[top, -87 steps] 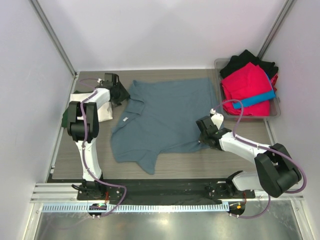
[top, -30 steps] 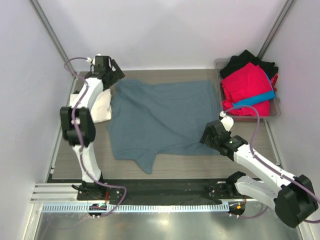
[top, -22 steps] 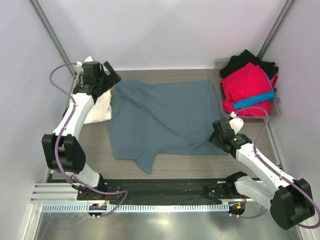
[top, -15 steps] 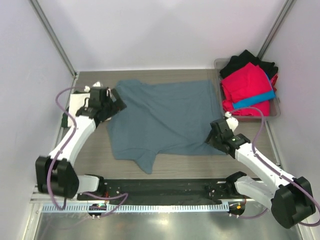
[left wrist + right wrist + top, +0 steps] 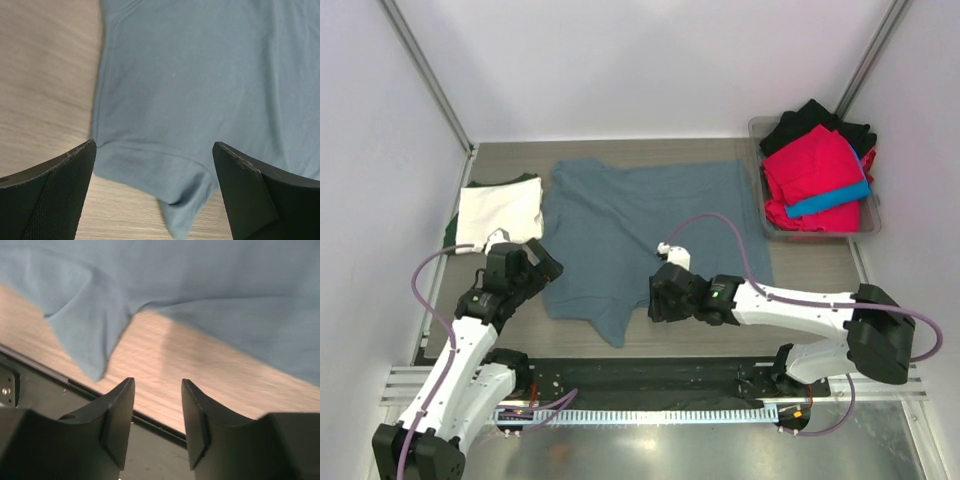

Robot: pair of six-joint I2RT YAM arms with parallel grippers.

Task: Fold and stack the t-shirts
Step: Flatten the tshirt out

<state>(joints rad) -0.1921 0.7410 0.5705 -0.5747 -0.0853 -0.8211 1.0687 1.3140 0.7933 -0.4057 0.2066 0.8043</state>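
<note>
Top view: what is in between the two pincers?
The blue-grey t-shirt. Its near edge and one sleeve lie on the table between the left pincer and the right pincer, seen in the top view.

A blue-grey t-shirt (image 5: 650,220) lies spread on the table (image 5: 820,265)

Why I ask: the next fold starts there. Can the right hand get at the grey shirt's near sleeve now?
Probably yes. The right hand hovers open close beside the sleeve, which lies flat on the table with nothing over it or between them.
</note>
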